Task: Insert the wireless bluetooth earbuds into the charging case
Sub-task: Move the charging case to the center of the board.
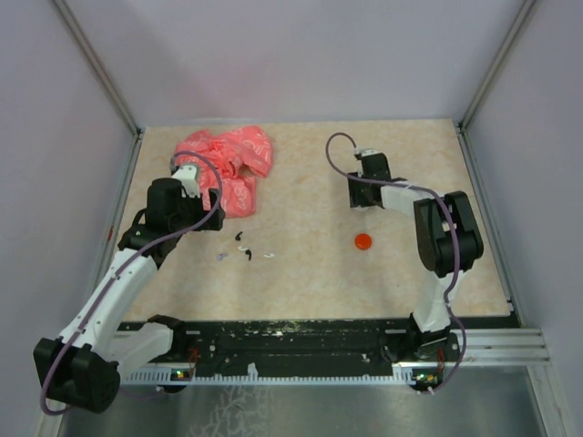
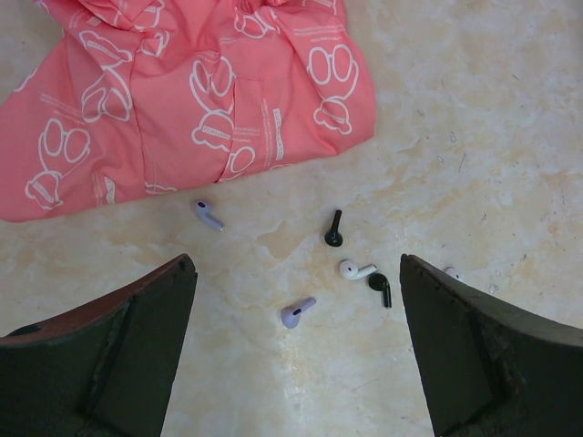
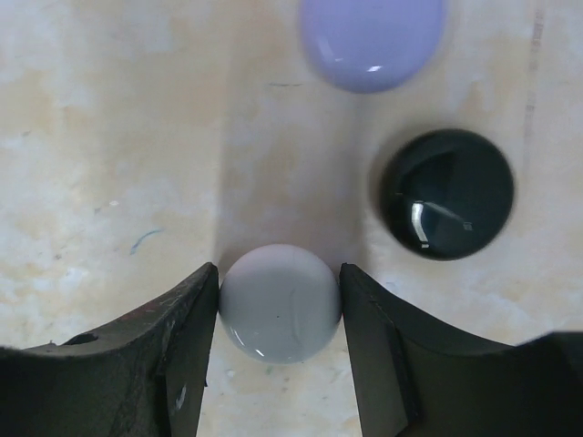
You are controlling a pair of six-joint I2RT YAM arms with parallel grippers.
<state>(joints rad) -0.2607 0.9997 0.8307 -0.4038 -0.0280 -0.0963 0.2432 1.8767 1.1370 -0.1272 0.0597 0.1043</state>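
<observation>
Step in hand, as we read it: grabbing a charging case, buds not touched yet. The right hand [image 3: 279, 273] sits low over the worktop just right of centre, with its fingers pressed to both sides of a white round case [image 3: 280, 309]. As far as the wrist view shows it's clamped on the case, which lies flat on the surface, not lifted. Close by lie a black round case [image 3: 446, 193] and a lilac round case [image 3: 373, 41], both apart from the fingers. A red disc [image 1: 363, 241] lies nearer, apart from the arm. The earbuds [image 2: 357, 269] are loose on the worktop, centre-left, just off the edge of the pink bag [image 2: 182, 100]: black, white and lilac ones scattered, none in any case. The left hand [image 2: 296, 264] hangs above them, fingers wide apart, holding nothing. Next, we'd say: lift the white case w/o it slipping (smooth, rounded), bring it toward the buds and get the lid open. Hinge not visible, so can't tell which way it opens. Then the left hand needs a fine pinch on one tiny bud, prob. a white one to match.
</observation>
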